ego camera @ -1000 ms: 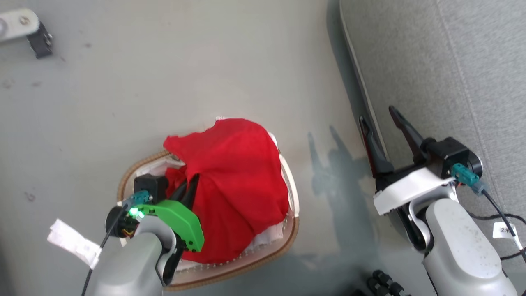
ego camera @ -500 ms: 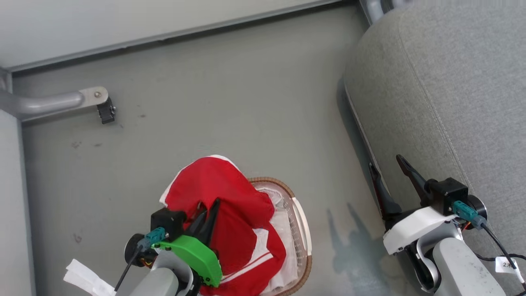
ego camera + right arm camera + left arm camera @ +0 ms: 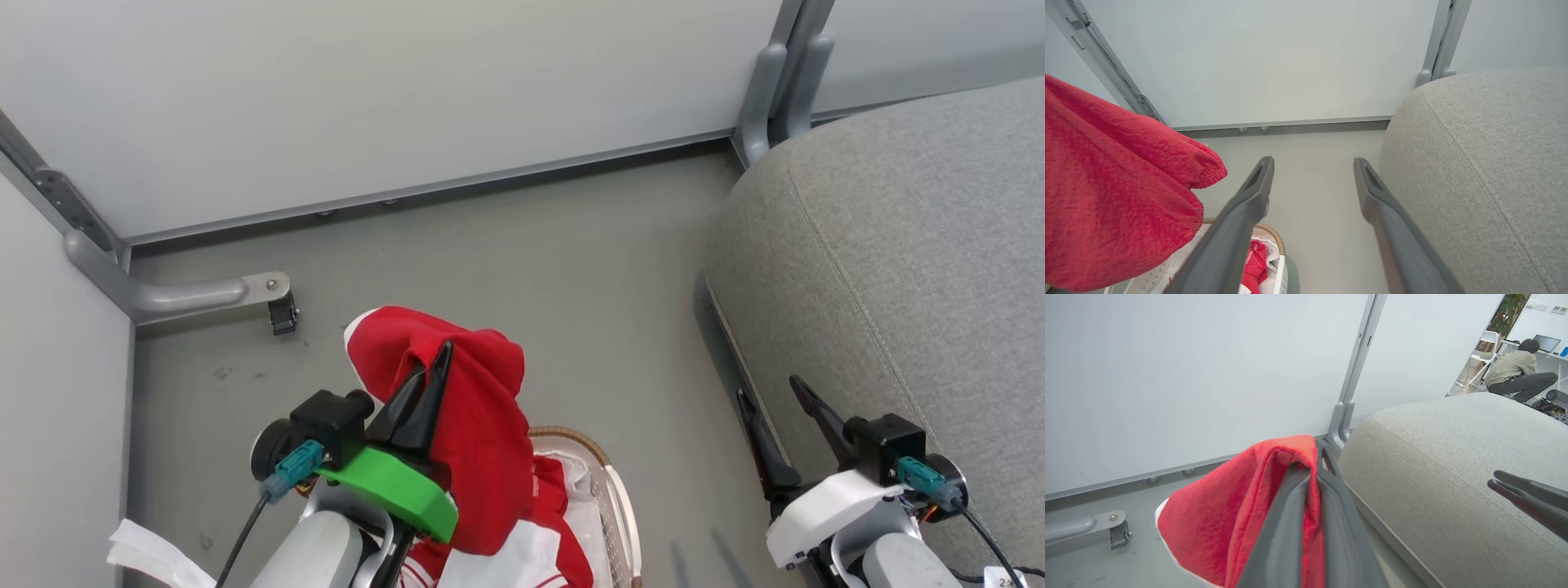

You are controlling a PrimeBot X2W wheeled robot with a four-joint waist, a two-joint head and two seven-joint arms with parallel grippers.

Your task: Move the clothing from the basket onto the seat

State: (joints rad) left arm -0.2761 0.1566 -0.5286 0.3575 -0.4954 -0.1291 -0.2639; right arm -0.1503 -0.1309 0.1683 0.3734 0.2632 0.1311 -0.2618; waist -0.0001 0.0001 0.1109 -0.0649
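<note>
My left gripper (image 3: pixel 439 359) is shut on the plain red garment (image 3: pixel 478 441), which hangs lifted above the basket (image 3: pixel 622 510) at the bottom of the head view. In the left wrist view the red garment (image 3: pixel 1224 518) drapes over my closed fingers (image 3: pixel 1290 522). The red garment with white panels (image 3: pixel 535 551) lies in the basket under it. The grey seat (image 3: pixel 898 278) fills the right side. My right gripper (image 3: pixel 767 390) stands open beside the seat's edge, holding nothing; its fingers (image 3: pixel 1249 204) frame bare floor, with the basket (image 3: pixel 1274 239) below left.
A white partition wall (image 3: pixel 392 98) with a grey upright (image 3: pixel 784 73) closes the far side. A grey bracket with a caster (image 3: pixel 282 310) sticks out at the left. A white tag (image 3: pixel 155 555) hangs by my left arm. A person (image 3: pixel 1515 369) sits far off.
My left gripper has lifted the plain red garment up out of the basket, uncovering the red-and-white one. The head camera has tilted up, so wall and seat top now show.
</note>
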